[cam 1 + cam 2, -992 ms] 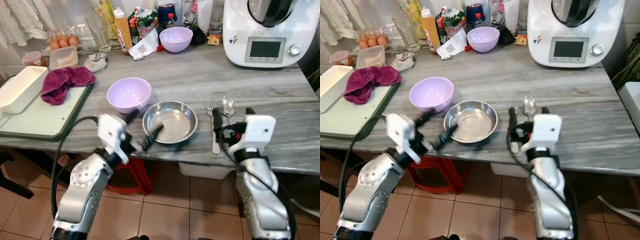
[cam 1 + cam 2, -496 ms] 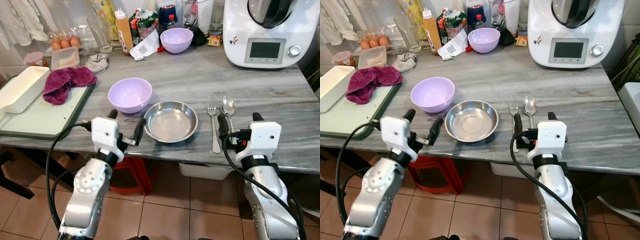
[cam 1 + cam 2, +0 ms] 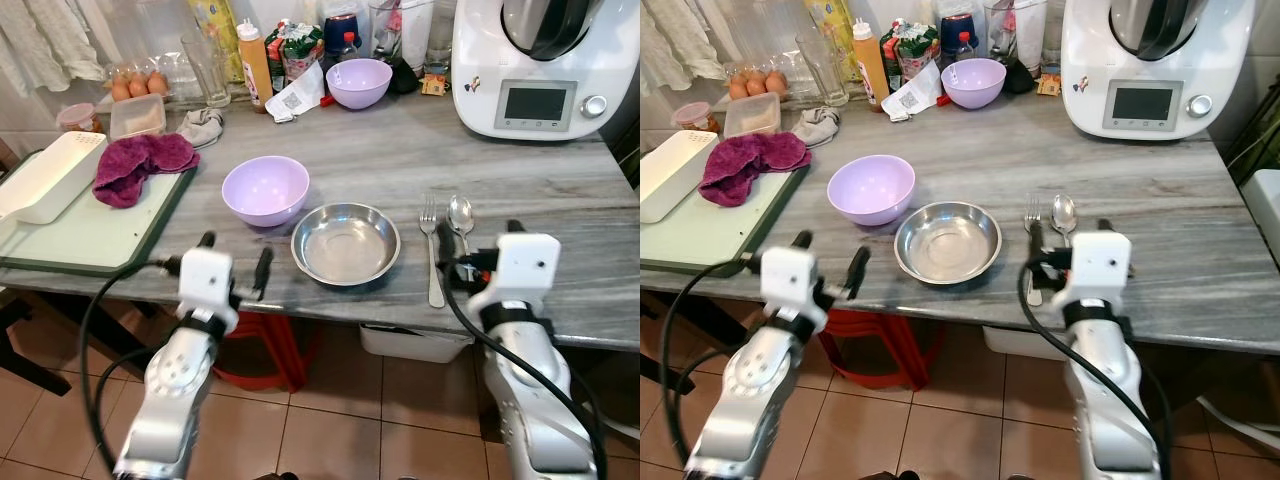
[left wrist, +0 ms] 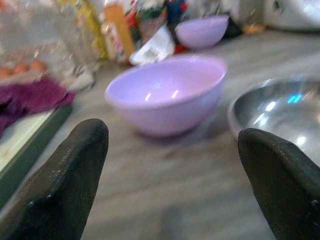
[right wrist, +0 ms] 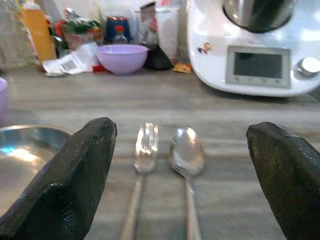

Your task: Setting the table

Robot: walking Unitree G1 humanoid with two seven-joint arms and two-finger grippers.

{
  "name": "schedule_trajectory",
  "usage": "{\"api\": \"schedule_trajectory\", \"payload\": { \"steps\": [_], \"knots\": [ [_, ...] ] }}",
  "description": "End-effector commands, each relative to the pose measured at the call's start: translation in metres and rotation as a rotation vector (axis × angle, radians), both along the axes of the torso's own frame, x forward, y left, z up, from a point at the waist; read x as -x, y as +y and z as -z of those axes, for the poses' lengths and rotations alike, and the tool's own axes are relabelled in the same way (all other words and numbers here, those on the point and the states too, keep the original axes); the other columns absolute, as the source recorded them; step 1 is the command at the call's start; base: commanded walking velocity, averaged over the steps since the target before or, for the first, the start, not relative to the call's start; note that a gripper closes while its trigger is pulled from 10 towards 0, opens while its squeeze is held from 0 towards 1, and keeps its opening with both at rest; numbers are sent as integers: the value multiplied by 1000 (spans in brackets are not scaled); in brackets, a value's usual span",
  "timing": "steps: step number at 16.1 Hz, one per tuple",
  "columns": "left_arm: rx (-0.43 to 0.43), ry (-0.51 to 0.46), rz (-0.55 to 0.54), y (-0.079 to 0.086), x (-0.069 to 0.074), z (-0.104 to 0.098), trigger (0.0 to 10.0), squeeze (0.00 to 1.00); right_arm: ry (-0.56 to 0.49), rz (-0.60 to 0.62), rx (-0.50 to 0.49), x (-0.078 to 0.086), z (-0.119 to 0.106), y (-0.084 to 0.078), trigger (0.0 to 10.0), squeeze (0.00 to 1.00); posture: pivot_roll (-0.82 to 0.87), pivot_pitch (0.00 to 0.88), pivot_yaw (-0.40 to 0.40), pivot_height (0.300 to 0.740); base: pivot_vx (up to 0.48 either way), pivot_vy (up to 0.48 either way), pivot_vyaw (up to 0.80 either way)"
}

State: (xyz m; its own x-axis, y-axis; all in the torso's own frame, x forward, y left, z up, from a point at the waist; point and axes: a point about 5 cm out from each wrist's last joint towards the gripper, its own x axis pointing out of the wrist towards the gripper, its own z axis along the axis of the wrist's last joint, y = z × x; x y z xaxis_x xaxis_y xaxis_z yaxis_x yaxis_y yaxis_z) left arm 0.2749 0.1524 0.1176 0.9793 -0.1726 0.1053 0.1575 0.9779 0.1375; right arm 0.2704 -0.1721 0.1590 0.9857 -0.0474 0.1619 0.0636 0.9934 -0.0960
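While my right gripper (image 3: 1078, 238) gapes empty at the table (image 3: 1200, 230) edge, lower right, fork (image 3: 1031, 240) and spoon (image 3: 1065, 214) lie just beyond it; my left gripper (image 3: 827, 262) gapes too

two purple bowls (image 3: 265, 190) (image 3: 359, 82), one steel bowl (image 3: 345, 243), one fork (image 3: 431, 250), one spoon (image 3: 461, 213).

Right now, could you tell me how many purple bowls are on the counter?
2. One purple bowl sits near the front, beside the steel dish; the other is at the back among the bottles. More could be hidden behind that clutter.
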Motion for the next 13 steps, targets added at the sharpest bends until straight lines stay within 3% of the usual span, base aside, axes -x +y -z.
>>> {"api": "schedule_trajectory", "payload": {
  "steps": [1, 5, 9, 13],
  "knots": [
    [-27, 20, -42, 14, 4, 6, 10000, 0, 2, -8, 0, 4, 1, -1, 10000, 0, -146, 77, 101, 740, 0, 0, 0],
    [-43, 41, -123, 37, 19, 13, 10000, 0, -3, 21, 50, 12, 1, -10, 10000, 0, -150, 83, 102, 740, 0, 0, 0],
    [-48, 68, -152, 36, 31, 22, 10000, 0, 3, 20, 49, 10, 3, -11, 10000, 0, -137, 79, 94, 740, 0, 0, 0],
    [-52, 57, -163, 32, 26, 20, 10000, 0, 8, 1, 53, 6, 2, -7, 10000, 0, -130, 75, 87, 740, 0, 0, -800]
  ]
}}
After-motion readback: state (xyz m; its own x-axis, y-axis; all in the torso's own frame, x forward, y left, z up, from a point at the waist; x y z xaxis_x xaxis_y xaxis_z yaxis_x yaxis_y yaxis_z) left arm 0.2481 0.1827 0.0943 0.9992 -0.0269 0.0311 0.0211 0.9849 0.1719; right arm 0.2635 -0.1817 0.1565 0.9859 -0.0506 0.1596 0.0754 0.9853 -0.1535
